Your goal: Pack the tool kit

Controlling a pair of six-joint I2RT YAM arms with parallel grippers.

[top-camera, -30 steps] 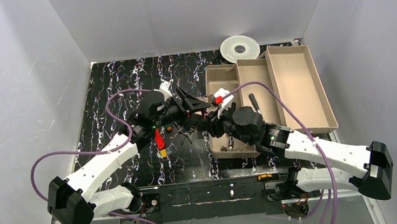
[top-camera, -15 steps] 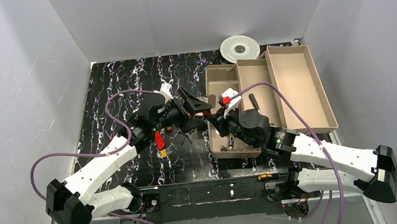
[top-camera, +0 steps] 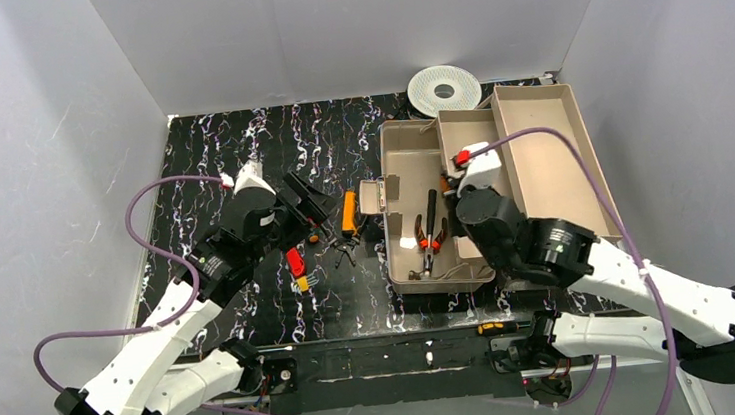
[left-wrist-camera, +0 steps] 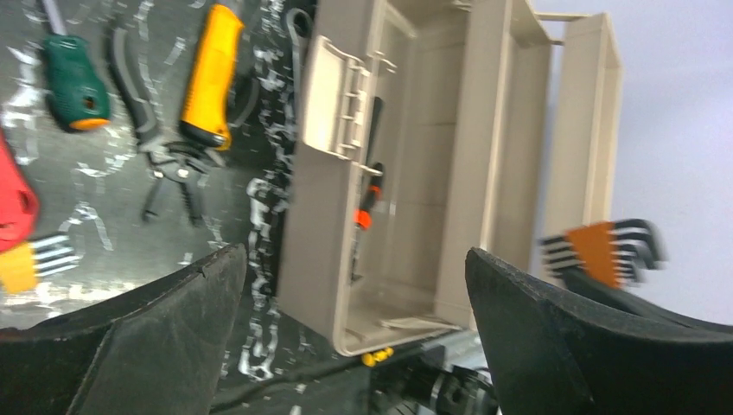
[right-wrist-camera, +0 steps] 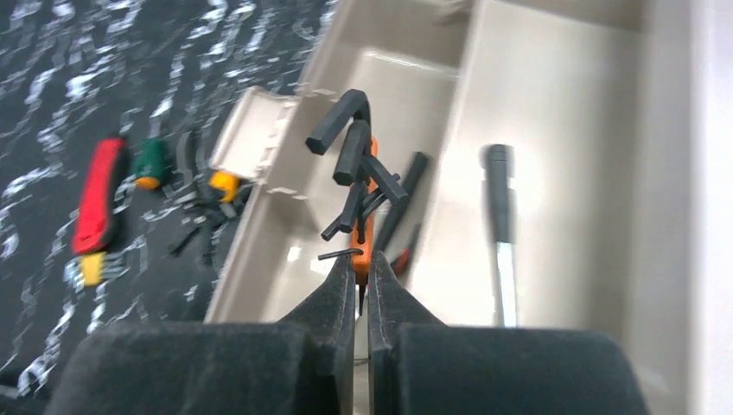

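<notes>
The beige toolbox (top-camera: 405, 274) stands open at the right, its trays (top-camera: 538, 132) fanned out. Red-handled pliers (top-camera: 418, 233) lie in its bottom. My right gripper (right-wrist-camera: 361, 268) is shut on an orange hex-key set (right-wrist-camera: 363, 173) and holds it above the box; the set also shows in the left wrist view (left-wrist-camera: 601, 251). A black-handled tool (right-wrist-camera: 499, 207) lies in the middle tray. My left gripper (top-camera: 302, 198) is open and empty over the mat, left of the box (left-wrist-camera: 328, 259). A green screwdriver (left-wrist-camera: 76, 82), a yellow-handled tool (top-camera: 349, 211) and black pliers (left-wrist-camera: 168, 164) lie on the mat.
A red tool with a yellow end (top-camera: 296, 267) lies on the mat by the left arm. A round white spool (top-camera: 443, 87) sits at the back, behind the box. The box's latch flap (left-wrist-camera: 339, 95) sticks out to the left. White walls close in on three sides.
The two grippers were together at the box's left edge. The left one has opened and drawn back to the left. The right one has moved right over the box with the hex-key set.
</notes>
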